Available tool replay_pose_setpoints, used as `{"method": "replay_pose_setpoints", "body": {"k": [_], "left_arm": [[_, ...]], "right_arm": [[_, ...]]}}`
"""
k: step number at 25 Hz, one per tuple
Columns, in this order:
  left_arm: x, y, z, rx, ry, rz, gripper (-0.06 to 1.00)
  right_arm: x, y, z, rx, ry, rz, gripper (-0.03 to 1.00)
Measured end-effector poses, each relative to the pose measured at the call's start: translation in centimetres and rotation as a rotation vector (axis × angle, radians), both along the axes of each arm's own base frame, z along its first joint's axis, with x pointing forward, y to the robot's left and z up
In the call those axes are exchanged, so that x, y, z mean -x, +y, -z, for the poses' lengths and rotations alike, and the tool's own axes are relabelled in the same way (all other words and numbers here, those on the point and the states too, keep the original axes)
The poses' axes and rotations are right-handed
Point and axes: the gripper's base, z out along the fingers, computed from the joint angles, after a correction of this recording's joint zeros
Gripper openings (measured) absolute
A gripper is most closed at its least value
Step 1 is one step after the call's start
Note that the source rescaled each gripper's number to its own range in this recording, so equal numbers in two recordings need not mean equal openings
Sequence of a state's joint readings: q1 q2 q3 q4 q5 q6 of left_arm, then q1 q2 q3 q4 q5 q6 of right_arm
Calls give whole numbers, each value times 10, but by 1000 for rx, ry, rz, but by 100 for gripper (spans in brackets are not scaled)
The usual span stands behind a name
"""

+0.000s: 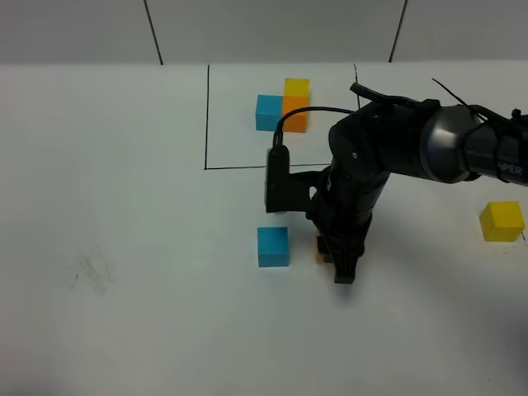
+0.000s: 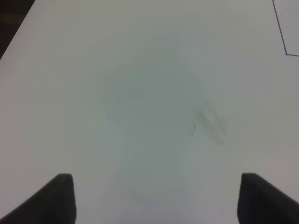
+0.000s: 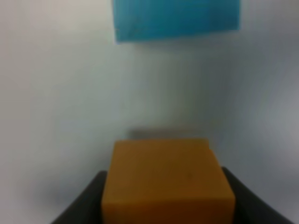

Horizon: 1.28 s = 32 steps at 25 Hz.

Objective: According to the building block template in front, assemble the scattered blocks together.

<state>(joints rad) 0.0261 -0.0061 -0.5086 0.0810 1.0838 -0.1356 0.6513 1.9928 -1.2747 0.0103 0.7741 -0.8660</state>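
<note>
The scattered blocks (image 1: 273, 247) on a white table (image 1: 124, 330) — the orange cube (image 3: 168, 179) is clamped in the right gripper (image 1: 337, 264).

Dark fingers (image 3: 86, 205) press both flanks of the orange cube; whether it rests on the table or hangs just clear cannot be told. The blue cube (image 3: 177, 18) lies near that gripper, apart from the orange cube, with bare table between them. The yellow cube (image 1: 502, 221) sits well apart from the gripper, out beside its arm. The building block template (image 1: 285, 107) — blue, orange and yellow cubes joined inside a black drawn frame (image 1: 206, 115) — lies beyond the gripper's wrist. The left gripper (image 2: 159, 200) hangs spread wide over bare table, nothing between its fingertips, a faint grey smudge (image 2: 212, 123) ahead of it.
</note>
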Motion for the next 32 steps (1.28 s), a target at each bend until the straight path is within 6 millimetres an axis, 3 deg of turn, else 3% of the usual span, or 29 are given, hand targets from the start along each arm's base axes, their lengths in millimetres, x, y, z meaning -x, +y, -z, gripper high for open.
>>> {"method": "replay_pose_setpoints", "body": {"k": [14, 24, 32], "left_arm": [[0, 0, 0, 0, 0, 0, 60], [0, 0, 0, 0, 0, 0, 60], [0, 0, 0, 0, 0, 0, 59]], "right_arm": [[2, 25, -5, -26, -15, -43, 23], [-4, 30, 15, -19, 1, -57, 23], [-5, 31, 19, -16, 5, -61, 23]]}}
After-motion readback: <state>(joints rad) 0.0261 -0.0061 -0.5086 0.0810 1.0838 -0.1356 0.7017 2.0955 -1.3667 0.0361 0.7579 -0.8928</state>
